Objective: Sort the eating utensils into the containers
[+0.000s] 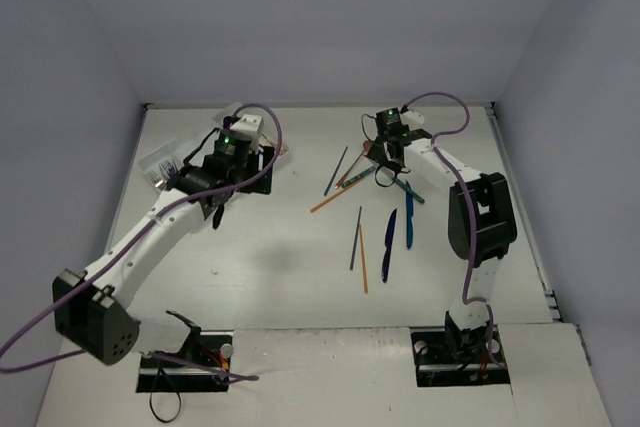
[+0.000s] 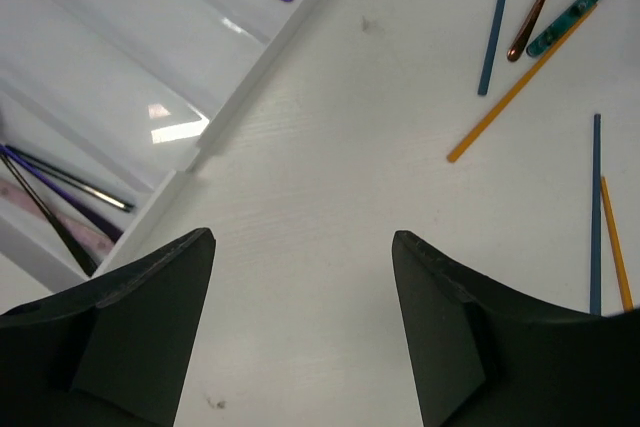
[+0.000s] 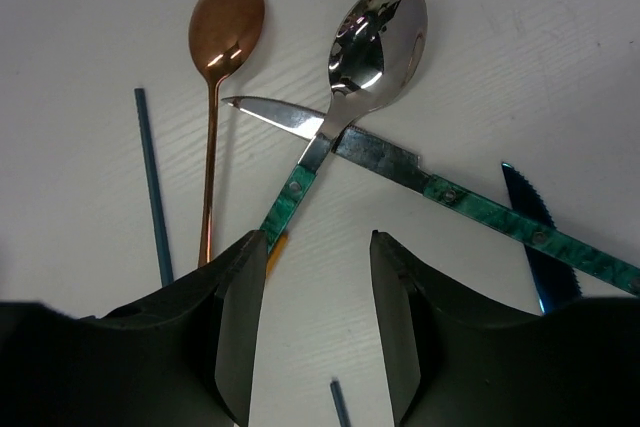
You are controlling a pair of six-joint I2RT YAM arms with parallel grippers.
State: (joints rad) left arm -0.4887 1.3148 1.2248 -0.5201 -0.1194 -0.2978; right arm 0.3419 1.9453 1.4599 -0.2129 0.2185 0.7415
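Copper spoon (image 3: 226,27), teal-handled spoon (image 3: 318,147) crossing knife (image 3: 430,185), clear only at right wrist, left claw (image 2: 302,247), right claw (image 3: 318,247) spread

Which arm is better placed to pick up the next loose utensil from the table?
Likely right. The right arm, jaws open, hangs over the teal-handled silver spoon crossing a teal-handled knife. The left arm, jaws open, sits beside the translucent white plastic tray, over bare table.

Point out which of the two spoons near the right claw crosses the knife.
The silver-bowled spoon with the teal handle: its neck crosses the teal-handled knife over the middle of the blade. The copper spoon lies wholly left of that crossing.
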